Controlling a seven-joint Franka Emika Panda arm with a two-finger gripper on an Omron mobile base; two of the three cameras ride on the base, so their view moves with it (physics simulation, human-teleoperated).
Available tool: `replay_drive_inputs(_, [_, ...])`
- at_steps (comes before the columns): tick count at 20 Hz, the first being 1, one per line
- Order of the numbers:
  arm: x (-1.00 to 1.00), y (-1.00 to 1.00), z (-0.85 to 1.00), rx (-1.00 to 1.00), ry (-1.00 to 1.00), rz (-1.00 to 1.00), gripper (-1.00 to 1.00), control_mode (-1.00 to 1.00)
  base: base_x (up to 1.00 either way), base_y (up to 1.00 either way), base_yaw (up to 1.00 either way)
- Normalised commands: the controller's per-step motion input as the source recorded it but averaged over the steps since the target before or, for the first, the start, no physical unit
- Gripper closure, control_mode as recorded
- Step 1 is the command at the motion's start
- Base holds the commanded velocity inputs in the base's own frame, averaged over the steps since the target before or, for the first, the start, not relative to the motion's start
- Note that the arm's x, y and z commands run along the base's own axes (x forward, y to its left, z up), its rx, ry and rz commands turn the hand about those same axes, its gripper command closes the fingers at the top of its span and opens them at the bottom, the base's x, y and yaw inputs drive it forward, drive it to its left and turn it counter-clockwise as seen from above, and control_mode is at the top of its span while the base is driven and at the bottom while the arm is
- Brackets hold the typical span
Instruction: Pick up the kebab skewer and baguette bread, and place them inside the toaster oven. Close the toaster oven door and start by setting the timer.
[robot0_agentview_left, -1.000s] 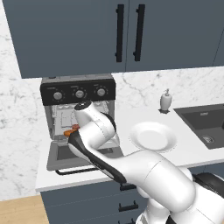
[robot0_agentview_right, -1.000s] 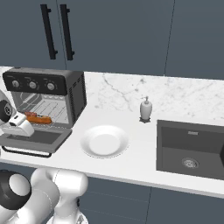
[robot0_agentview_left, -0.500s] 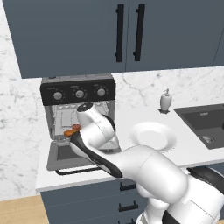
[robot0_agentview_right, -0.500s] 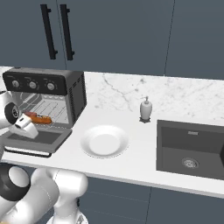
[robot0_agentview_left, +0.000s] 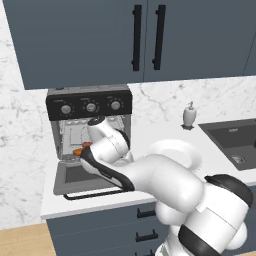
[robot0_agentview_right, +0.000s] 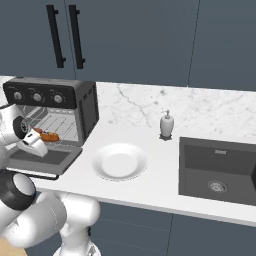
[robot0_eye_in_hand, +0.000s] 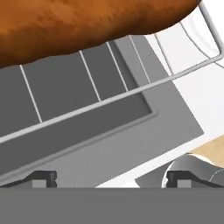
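Toaster oven (robot0_agentview_right: 82, 107): on counter, cavity exposed.
Toaster oven door (robot0_agentview_left: 80, 177): dropped flat, not yet closed.
Baguette bread (robot0_eye_in_hand: 87, 22): orange-brown loaf lying on the wire rack (robot0_eye_in_hand: 109, 98), free of the fingers.
Kebab skewer (robot0_agentview_right: 46, 135): probably the dark red-brown piece on the rack; too small to be sure.
Gripper (robot0_agentview_right: 36, 142): at oven mouth, fingers spread wide, holding nothing.
Plate (robot0_agentview_right: 120, 161): white, beside oven.
Remaining: shut door, turn timer knob (robot0_agentview_left: 116, 105).
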Motion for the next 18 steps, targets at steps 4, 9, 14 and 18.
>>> replay_drive_inputs(4, [0.25, 0.00, -0.04, 0.01, 0.00, -0.02, -1.00, -1.00, 0.00, 0.00, 0.00])
replay_drive_inputs(9, [0.43, 0.00, 0.00, 0.00, 0.00, -0.06, -1.00, -1.00, 0.00, 0.00, 0.00])
replay_drive_inputs(14, [0.55, 0.00, 0.00, 0.00, 0.00, -0.09, -1.00, -1.00, 0.00, 0.00, 0.00])
replay_drive_inputs(18, [0.60, 0.00, 0.00, 0.00, 0.00, -0.12, -1.00, -1.00, 0.00, 0.00, 0.00])
